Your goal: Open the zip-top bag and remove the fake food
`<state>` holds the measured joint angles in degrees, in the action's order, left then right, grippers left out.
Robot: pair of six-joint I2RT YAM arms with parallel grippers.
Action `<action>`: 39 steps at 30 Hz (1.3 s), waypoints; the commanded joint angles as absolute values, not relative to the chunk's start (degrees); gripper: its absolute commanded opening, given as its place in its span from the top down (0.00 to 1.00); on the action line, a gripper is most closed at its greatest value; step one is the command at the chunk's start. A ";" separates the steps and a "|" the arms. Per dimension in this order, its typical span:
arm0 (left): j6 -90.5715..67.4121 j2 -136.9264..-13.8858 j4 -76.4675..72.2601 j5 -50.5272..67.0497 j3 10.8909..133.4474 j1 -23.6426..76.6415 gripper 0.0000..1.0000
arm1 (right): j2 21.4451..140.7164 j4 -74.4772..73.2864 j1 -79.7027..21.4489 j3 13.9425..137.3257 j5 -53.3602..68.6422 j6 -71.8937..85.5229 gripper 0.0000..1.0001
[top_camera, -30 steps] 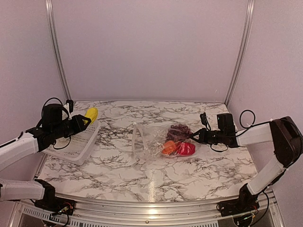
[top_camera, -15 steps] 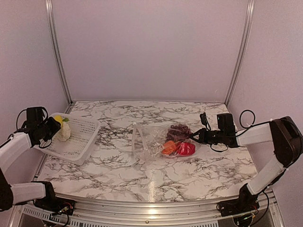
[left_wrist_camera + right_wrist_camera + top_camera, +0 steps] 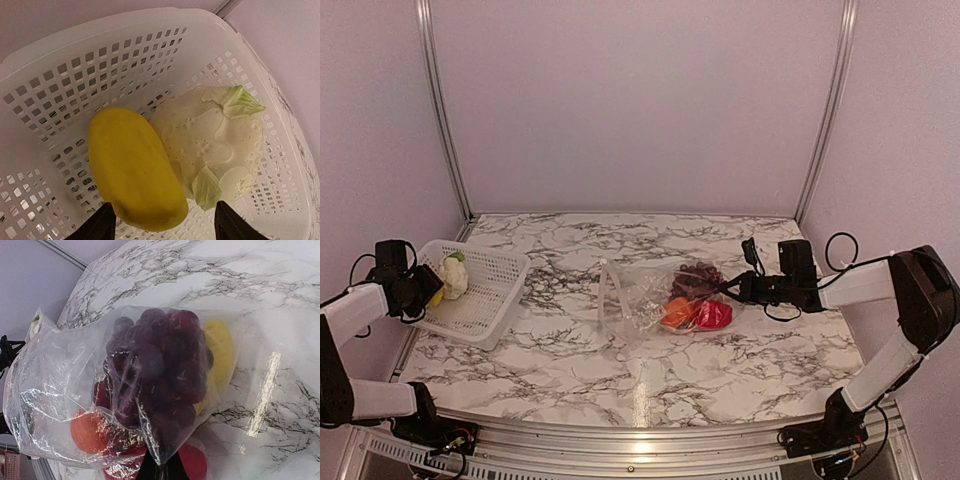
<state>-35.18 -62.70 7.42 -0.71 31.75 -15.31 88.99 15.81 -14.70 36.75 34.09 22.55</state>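
Fingers of the left hand (image 3: pixel 167 225) stand apart over the white mesh basket (image 3: pixel 75 70), gripping nothing. Just ahead of them, inside the basket, a yellow piece (image 3: pixel 132 165) lies against the cauliflower (image 3: pixel 215 140). The right hand (image 3: pixel 159 471) is clamped on a fold of the zip-top bag (image 3: pixel 60 390), which lies on the tabletop (image 3: pixel 620 370) directly before it. The bag contains the grape bunch (image 3: pixel 160 370), orange piece (image 3: pixel 87 432), red piece (image 3: pixel 195 462) and a second yellow piece (image 3: pixel 222 352).

Marble table (image 3: pixel 570 370) under basket (image 3: pixel 492 262), bag (image 3: pixel 632 300)
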 commanded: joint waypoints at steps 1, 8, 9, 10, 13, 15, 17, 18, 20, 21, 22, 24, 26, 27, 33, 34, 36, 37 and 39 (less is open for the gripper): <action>-34.31 -62.07 8.26 -0.26 31.16 -15.73 0.29 | 89.32 16.67 -14.06 37.00 35.04 22.85 1.00; -32.19 -57.16 9.49 4.83 33.53 -14.89 0.27 | 88.87 15.94 -14.06 37.27 35.25 22.50 1.00; -31.47 -56.05 9.14 6.28 33.87 -14.02 0.27 | 88.86 15.79 -14.07 37.22 35.32 22.31 1.00; -30.86 -55.41 8.43 7.78 34.06 -12.79 0.28 | 88.86 15.63 -14.06 37.25 35.42 22.25 1.00; -28.78 -55.27 6.86 12.82 34.58 -7.52 0.31 | 88.69 15.38 -14.07 37.26 35.42 22.16 0.95; -28.23 -55.77 4.83 15.33 34.23 -3.70 0.32 | 88.68 15.14 -14.11 37.41 35.55 22.20 0.87; -28.28 -56.66 2.01 16.98 33.76 0.56 0.33 | 88.68 14.61 -14.06 37.60 35.59 22.11 0.78; -28.30 -57.17 0.86 17.68 33.60 2.90 0.34 | 88.62 14.24 -14.11 37.67 35.60 21.96 0.74; -28.67 -58.34 -2.82 18.73 32.97 6.67 0.36 | 88.36 13.56 -14.06 37.75 35.37 21.72 0.66; -28.85 -58.88 -5.40 19.58 32.52 8.59 0.37 | 88.07 13.12 -14.08 37.83 35.22 21.55 0.63; -29.06 -59.62 -6.90 20.17 32.27 10.47 0.38 | 87.76 12.64 -14.08 37.81 35.05 21.32 0.61; -29.18 -61.58 -9.63 20.97 32.04 14.32 0.41 | 86.95 11.76 -14.07 37.83 34.82 21.05 0.57; -29.10 -64.16 -11.33 20.85 32.49 18.58 0.45 | 86.27 10.85 -14.07 37.83 34.69 20.93 0.56; -29.16 -65.72 -12.56 20.80 32.67 20.45 0.47 | 85.90 10.43 -14.06 37.72 34.68 20.86 0.55; -31.26 -76.11 -21.88 20.79 33.96 30.36 0.56 | 83.05 8.39 -14.04 36.21 35.46 20.83 0.53; -31.51 -77.79 -23.15 20.78 34.52 31.54 0.58 | 82.72 8.29 -14.06 35.95 35.58 20.83 0.53; -32.14 -81.21 -25.77 21.06 35.40 33.88 0.60 | 82.36 8.14 -14.06 35.33 35.60 20.84 0.53; -32.55 -83.08 -27.73 21.46 35.94 35.21 0.61 | 82.54 7.99 -14.07 35.19 35.55 20.67 0.53; -33.34 -86.76 -29.75 21.80 37.56 37.23 0.63 | 83.18 7.78 -14.02 35.03 35.32 20.20 0.54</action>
<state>-31.79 -81.65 -21.34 20.58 34.15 34.06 83.11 9.87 -14.48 35.70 35.48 21.15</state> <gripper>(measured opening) 0.383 0.466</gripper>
